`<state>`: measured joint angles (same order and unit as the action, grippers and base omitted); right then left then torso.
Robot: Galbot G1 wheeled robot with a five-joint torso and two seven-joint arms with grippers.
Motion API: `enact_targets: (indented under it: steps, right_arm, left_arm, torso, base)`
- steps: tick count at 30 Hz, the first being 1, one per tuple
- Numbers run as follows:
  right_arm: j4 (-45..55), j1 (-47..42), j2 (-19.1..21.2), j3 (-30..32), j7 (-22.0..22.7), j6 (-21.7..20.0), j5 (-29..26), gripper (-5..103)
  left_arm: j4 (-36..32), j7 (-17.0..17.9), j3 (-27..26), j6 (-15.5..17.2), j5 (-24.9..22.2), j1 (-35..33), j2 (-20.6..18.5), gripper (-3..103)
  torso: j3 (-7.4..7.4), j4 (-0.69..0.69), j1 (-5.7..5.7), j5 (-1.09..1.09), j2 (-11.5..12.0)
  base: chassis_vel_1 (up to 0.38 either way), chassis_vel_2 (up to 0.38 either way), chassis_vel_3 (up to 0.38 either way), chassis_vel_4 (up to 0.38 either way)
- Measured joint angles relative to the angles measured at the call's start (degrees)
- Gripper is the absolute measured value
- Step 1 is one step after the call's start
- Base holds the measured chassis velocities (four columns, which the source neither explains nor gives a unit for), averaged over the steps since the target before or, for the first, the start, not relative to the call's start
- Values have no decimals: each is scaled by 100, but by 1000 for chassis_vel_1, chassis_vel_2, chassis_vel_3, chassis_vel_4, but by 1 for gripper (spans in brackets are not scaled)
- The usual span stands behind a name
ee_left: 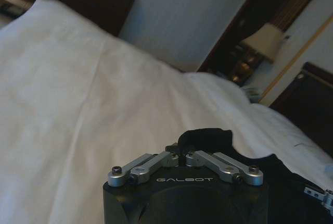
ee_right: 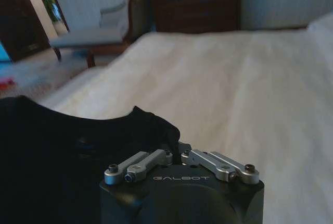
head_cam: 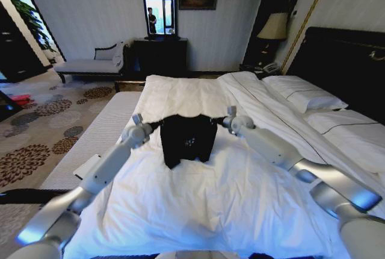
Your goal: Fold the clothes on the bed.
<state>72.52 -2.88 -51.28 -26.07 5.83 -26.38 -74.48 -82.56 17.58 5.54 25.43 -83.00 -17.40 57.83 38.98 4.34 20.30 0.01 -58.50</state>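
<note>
The clothes, a black T-shirt [head_cam: 187, 140], hang lifted above the white duvet of the bed [head_cam: 198, 205], stretched between both grippers. My left gripper [head_cam: 157, 124] is shut on the shirt's upper left corner, and in the left wrist view [ee_left: 180, 154] black fabric [ee_left: 208, 138] bunches between its closed fingers. My right gripper [head_cam: 216, 121] is shut on the upper right corner; the right wrist view [ee_right: 176, 154] shows it pinching the dark cloth [ee_right: 62, 146]. The shirt's lower part drapes down onto the duvet.
Pillows [head_cam: 304, 95] and the dark headboard [head_cam: 343, 66] lie to the right. A pale chaise bench [head_cam: 93, 63], a dark dresser with mirror [head_cam: 159, 48] and a lamp [head_cam: 274, 27] stand beyond the bed. Patterned carpet [head_cam: 36, 132] is on the left.
</note>
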Motion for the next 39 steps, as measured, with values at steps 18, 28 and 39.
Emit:
enact_targets:
  steps: [18,28,39]
  right_arm:
    - [-172,2176,225,-525,209,38,-952,2]
    - [-872,2981,-16,-776,219,187,-1077,2]
    - [-261,3210,298,-631,309,126,-1305,2]
  left_arm:
    - [1006,-263,1486,-93,-596,2991,-520,1]
    - [2008,-537,2176,-137,-888,4610,-155,1]
    - [1193,-211,2118,-23,-1357,4957,-623,1]
  torso:
    - [0,-3,0,-2,0]
    - [0,-1,0,-1,0]
    - [0,1,0,0,0]
  base:
    - [0,0,0,0]
    - [0,0,0,0]
    - [0,0,0,0]
